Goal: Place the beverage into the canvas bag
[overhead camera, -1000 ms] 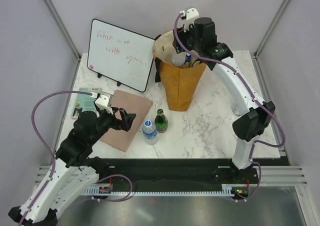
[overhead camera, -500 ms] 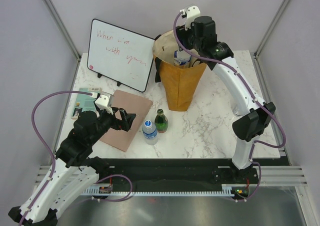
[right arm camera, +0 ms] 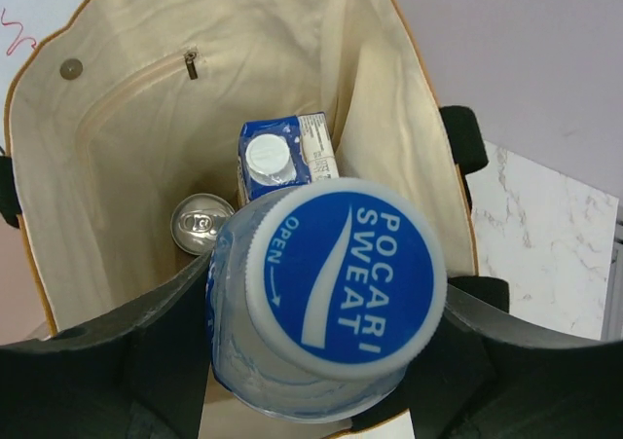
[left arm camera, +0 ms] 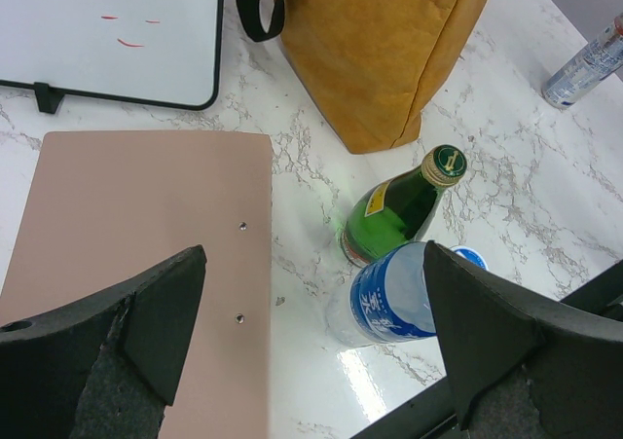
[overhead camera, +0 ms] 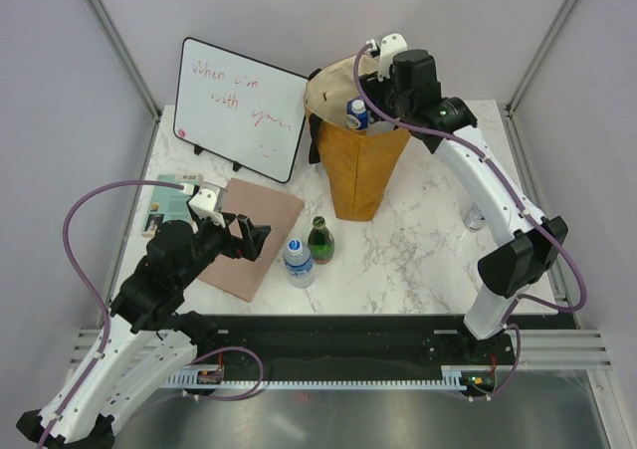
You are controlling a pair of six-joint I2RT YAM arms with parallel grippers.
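Right gripper [right arm camera: 321, 381] pinches the Pocari Sweat bottle [right arm camera: 341, 274] over the open canvas bag [right arm camera: 127, 128], a blue carton [right arm camera: 292, 157] and a can [right arm camera: 201, 222] standing inside

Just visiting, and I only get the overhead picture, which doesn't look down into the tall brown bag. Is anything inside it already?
Observer: Yes. The right wrist camera shows a silver can and a small blue carton with a white cap at the bottom of the canvas bag.
Visitor: What's the blue dot at the bag's mouth?
Observer: That same carton, beside a clear bottle printed Pocari Sweat and clamped in the right gripper.
Visitor: And the other arm?
Observer: Its wrist camera shows the left gripper open, with nothing between its fingers.
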